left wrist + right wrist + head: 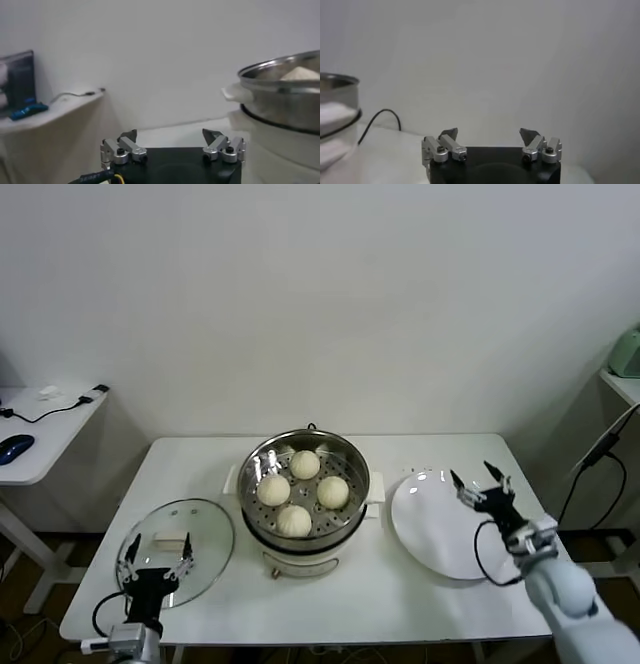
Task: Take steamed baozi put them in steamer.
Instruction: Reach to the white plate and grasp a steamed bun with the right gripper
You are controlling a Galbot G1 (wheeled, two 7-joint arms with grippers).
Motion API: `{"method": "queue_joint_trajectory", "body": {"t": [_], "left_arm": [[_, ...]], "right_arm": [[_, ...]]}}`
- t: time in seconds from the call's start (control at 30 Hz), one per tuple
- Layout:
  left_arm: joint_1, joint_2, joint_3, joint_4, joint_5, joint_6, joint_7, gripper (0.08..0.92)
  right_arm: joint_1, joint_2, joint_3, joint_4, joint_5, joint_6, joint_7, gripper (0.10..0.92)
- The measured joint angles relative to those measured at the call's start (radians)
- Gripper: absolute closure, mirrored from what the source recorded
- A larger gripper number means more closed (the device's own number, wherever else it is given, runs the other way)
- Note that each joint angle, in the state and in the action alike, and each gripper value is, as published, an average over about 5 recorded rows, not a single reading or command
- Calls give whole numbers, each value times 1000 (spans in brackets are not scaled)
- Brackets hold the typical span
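Several pale round baozi (304, 465) lie on the perforated tray inside the shiny steel steamer (255, 461) at the table's middle. The steamer's rim also shows in the left wrist view (280, 67), with one bun top (300, 74) above it. My left gripper (157, 555) is open and empty at the front left, above the glass lid (205, 529). My right gripper (479, 478) is open and empty over the white plate (430, 519) at the right. Both grippers' fingers stand wide apart in the wrist views (171, 136) (489, 134).
The bare white plate lies right of the steamer. The glass lid with its white handle (171, 543) lies flat at the front left. A side desk with a blue mouse (14, 448) and a cable stands at the far left. A black cable (598, 454) hangs at the right.
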Motion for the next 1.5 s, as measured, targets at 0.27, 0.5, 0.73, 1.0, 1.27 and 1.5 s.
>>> {"method": "queue_joint_trajectory", "body": {"t": [0.27, 0.5, 0.73, 1.0, 1.27, 1.5], "left_arm": [[-26, 24, -21, 82, 305, -67, -124, 177], [-34, 70, -36, 205, 738, -99, -223, 177], [-61, 88, -24, 321, 1015, -86, -262, 177], [-113, 101, -1, 418, 1132, -58, -271, 177], [-175, 115, 19, 479, 1165, -16, -251, 177], [-229, 126, 38, 526, 1178, 9, -233, 177]], "right_arm": [[-124, 127, 45, 2, -65, 66, 6, 203], [-154, 198, 54, 5, -103, 81, 22, 203], [-174, 242, 57, 21, -133, 78, 34, 203], [-197, 262, 64, 44, -153, 71, 39, 202], [-215, 278, 67, 55, -172, 72, 40, 203], [-221, 283, 67, 65, -187, 70, 41, 203]]}}
